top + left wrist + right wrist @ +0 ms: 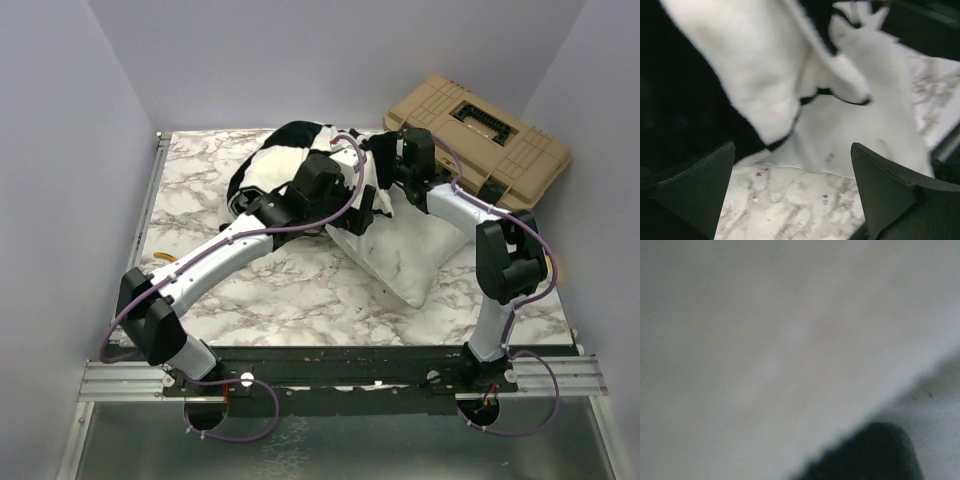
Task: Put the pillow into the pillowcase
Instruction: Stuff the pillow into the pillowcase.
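Most of the pillow (400, 255) lies bare on the table (300, 290), far end under the bunched pillowcase (290, 160); left gripper (792, 147) spread wide, empty, at the case's edge, right gripper (388, 175) clamped, on what unclear: risk, unheld case mouth sags closed, blocking insertion

white arm links (455, 208), black joints (510, 262), purple cables (238, 438)

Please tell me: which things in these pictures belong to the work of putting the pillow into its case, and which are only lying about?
Belongs to the job:
- the pillow, plain white
- the pillowcase, black and white checks, bunched up and lying partly over the pillow

Only lying about:
- the tan plastic case, at the far right corner, touched by neither arm
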Robot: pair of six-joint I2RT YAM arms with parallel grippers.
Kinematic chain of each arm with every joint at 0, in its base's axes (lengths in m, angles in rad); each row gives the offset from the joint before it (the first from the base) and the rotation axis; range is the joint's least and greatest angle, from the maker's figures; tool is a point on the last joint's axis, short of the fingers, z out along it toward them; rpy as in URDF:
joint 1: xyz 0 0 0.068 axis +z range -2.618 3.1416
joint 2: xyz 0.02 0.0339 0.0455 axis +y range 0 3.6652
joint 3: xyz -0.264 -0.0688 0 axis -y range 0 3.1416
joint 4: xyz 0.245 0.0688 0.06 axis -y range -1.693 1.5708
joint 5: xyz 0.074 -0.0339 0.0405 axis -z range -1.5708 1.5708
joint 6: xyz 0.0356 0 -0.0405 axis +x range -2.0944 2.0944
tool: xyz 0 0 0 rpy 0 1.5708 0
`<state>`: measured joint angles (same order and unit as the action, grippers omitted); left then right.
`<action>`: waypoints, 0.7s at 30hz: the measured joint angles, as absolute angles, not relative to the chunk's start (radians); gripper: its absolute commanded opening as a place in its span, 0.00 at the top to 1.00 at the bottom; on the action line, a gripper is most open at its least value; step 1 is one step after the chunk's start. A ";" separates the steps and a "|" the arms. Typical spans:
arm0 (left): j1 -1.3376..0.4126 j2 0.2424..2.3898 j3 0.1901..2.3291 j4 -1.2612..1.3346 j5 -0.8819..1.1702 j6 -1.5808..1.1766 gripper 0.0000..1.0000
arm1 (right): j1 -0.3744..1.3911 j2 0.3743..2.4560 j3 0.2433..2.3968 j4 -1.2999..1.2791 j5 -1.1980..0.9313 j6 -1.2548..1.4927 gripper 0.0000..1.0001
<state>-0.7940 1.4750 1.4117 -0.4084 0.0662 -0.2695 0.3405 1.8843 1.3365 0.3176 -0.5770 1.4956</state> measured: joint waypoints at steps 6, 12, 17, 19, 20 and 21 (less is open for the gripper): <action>-0.795 1.586 1.391 -0.387 -0.223 -0.217 0.24 | 0.340 1.882 1.347 0.291 -0.575 1.500 1.00; -0.794 1.620 1.431 -0.338 -0.390 -0.172 1.00 | 0.340 1.875 1.347 0.286 -0.572 1.500 1.00; -0.747 1.588 1.494 -0.300 -0.368 -0.230 1.00 | 0.331 1.874 1.347 0.284 -0.572 1.501 1.00; -0.687 1.566 1.494 -0.290 -0.315 -0.286 1.00 | 0.326 1.874 1.347 0.285 -0.572 1.501 1.00; -0.648 1.555 1.494 -0.284 -0.274 -0.324 1.00 | 0.325 1.874 1.347 0.284 -0.572 1.501 1.00; -0.612 1.547 1.496 -0.278 -0.227 -0.355 1.00 | 0.324 1.874 1.352 0.279 -0.572 1.500 1.00</action>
<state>-0.6125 1.5475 1.4956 -0.2779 -0.2268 -0.3553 0.3241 1.8736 1.3518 0.2790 -0.5724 1.5002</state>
